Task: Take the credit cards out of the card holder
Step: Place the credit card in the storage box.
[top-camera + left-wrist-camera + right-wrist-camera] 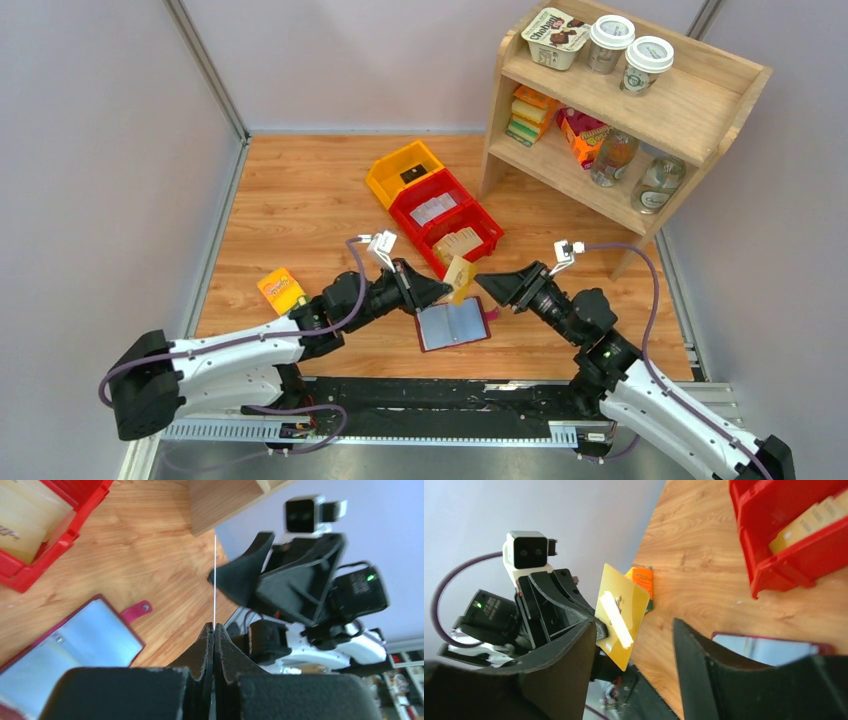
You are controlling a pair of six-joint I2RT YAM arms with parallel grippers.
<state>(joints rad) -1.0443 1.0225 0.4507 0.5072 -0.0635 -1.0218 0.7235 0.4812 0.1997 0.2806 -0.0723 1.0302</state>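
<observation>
The maroon card holder lies open on the table, its pale grey-blue pockets up; it also shows in the left wrist view and the right wrist view. My left gripper is shut on one yellowish credit card and holds it upright above the holder's far edge. The left wrist view shows that card edge-on between the closed fingers. My right gripper is open and empty, facing the card from the right, its jaws spread just short of it.
Two joined red bins stand behind the holder, one with a tan card stack, one with a white card. A yellow bin is behind them. A small orange box lies at the left. A wooden shelf stands at the back right.
</observation>
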